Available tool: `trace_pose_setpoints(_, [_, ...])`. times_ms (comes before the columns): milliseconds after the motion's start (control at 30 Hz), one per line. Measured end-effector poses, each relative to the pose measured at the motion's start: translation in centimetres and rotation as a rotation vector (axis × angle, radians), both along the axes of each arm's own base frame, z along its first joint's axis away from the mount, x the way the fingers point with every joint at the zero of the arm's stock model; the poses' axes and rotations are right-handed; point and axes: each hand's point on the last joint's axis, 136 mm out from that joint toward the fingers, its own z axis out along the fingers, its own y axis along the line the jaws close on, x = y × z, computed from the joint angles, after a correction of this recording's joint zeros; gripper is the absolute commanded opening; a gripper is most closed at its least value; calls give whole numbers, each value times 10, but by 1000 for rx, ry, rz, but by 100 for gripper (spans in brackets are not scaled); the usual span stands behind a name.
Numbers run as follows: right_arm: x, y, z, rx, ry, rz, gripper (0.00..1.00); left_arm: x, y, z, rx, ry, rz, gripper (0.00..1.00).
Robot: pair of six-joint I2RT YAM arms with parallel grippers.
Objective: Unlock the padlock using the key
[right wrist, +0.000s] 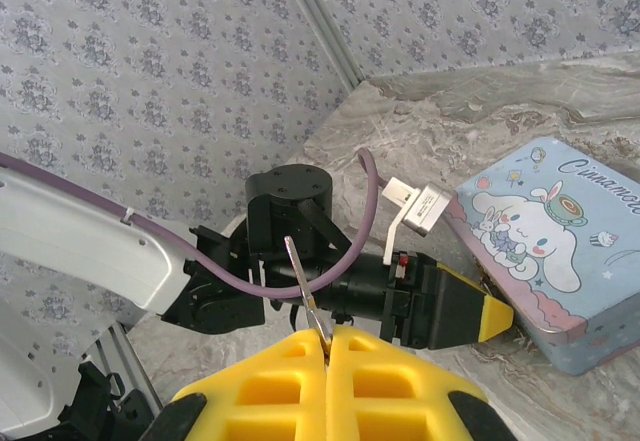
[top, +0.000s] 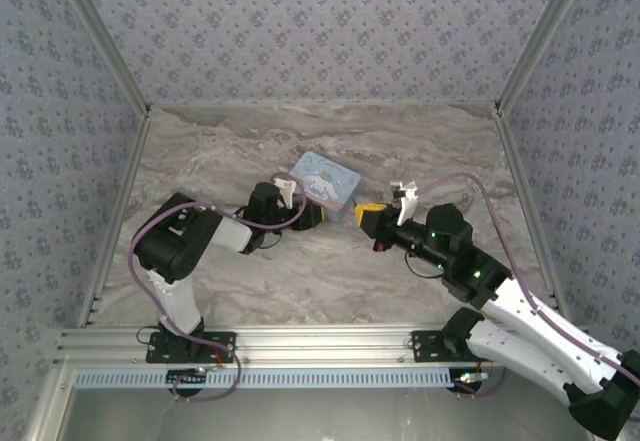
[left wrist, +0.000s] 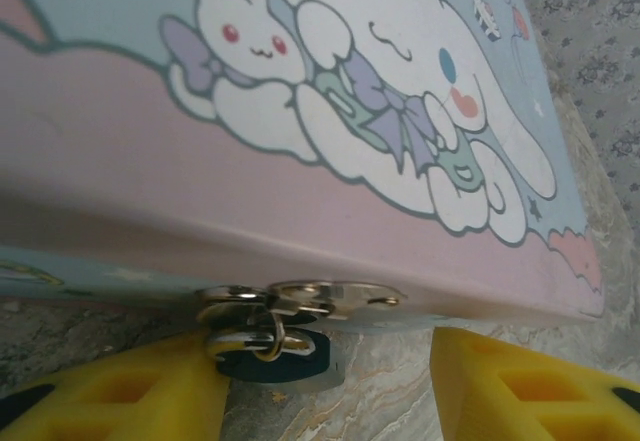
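The padlock (left wrist: 285, 363), a small dark blue body with a silver shackle, hangs from the metal hasp (left wrist: 320, 299) on the front of the light blue cartoon tin (left wrist: 330, 111). My left gripper (left wrist: 330, 393) is open around it. The padlock sits right beside the left yellow finger (left wrist: 130, 396), and the other finger (left wrist: 530, 386) stands well apart. My right gripper (right wrist: 328, 346) is shut on the key (right wrist: 308, 286), whose thin silver blade sticks up from between the pads. In the top view the right gripper (top: 372, 219) hovers just right of the tin (top: 325, 181) and the left gripper (top: 312, 217).
The tin lies mid-table on the marble surface (top: 330, 281). Patterned walls (top: 320, 31) close in the back and both sides. The left arm's black wrist and purple cable (right wrist: 300, 281) lie behind the key.
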Motion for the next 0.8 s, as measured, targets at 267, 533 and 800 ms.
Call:
trace_pose_setpoints(267, [0,0,0,0,0,0,1,4,1,-4,-1,20,32,44])
trace_pose_setpoints(533, [0,0,-1,-2,2,0,1,8,1,-4,-14,46,61,41])
trace_pose_setpoints(800, [0,0,-1,-2,2,0,1,13,-1,-6,-12,77,95,36])
